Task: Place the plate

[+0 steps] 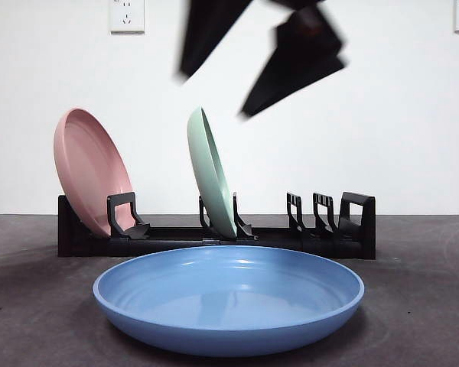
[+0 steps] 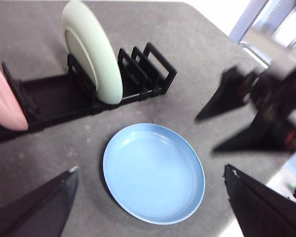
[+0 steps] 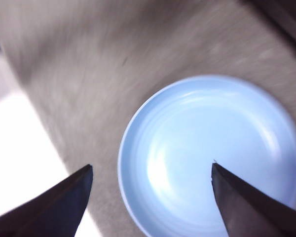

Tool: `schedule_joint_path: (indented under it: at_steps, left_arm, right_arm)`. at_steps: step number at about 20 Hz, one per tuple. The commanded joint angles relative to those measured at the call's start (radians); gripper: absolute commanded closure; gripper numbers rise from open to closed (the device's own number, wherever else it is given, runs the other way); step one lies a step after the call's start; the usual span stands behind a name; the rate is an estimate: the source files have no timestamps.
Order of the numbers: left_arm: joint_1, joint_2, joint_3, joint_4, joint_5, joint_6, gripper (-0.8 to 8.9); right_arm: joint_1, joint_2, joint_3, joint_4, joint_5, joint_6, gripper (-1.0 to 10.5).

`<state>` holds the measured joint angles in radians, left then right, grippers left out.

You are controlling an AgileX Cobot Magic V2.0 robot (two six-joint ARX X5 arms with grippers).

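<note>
A blue plate [image 1: 229, 298] lies flat on the grey table in front of a black dish rack [image 1: 291, 241]. A pink plate [image 1: 88, 164] stands in the rack's left end and a pale green plate [image 1: 210, 172] in its middle. My right gripper [image 3: 151, 166] is open and hangs above the blue plate [image 3: 212, 153]; it is the dark blurred pair at the top of the front view [image 1: 214, 95] and also shows in the left wrist view [image 2: 206, 133]. My left gripper [image 2: 150, 170] is open, high above the blue plate [image 2: 153, 197], and holds nothing.
The rack's right end has several empty slots [image 1: 321, 214]. The table's edge runs close beside the blue plate [image 3: 44, 128], with bright floor beyond it. The rack [image 2: 49, 98], pink plate [image 2: 2, 103] and green plate [image 2: 91, 54] show in the left wrist view.
</note>
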<state>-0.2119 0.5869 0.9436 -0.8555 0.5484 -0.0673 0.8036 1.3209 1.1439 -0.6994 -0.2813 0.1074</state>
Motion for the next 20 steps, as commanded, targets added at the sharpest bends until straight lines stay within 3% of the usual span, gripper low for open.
schedule_joint_path:
  at_steps: [1,9,13,17,20]
  left_arm:
    - [-0.003,0.033,0.016,0.011,-0.003,-0.044,3.48]
    - [-0.003,0.203,0.017,0.064,-0.004,-0.124,3.44]
    - [-0.005,0.313,0.030,0.101,-0.010,-0.166,3.42]
    - [-0.016,0.436,0.080,0.093,-0.100,-0.162,3.34]
    - [-0.038,0.559,0.168,0.076,-0.246,-0.154,3.09]
  right_arm:
    - [-0.124,-0.036,0.016,-0.028,-0.082,-0.031,5.6]
    - [-0.480,-0.163,-0.003,-0.136,-0.283,-0.086,5.6]
    - [-0.570,-0.230,-0.048,-0.134,-0.328,-0.092,5.6]
    - [-0.620,-0.317,-0.135,-0.104,-0.333,-0.093,5.6]
    - [-0.639,-0.403,-0.227,-0.068,-0.375,-0.082,5.6]
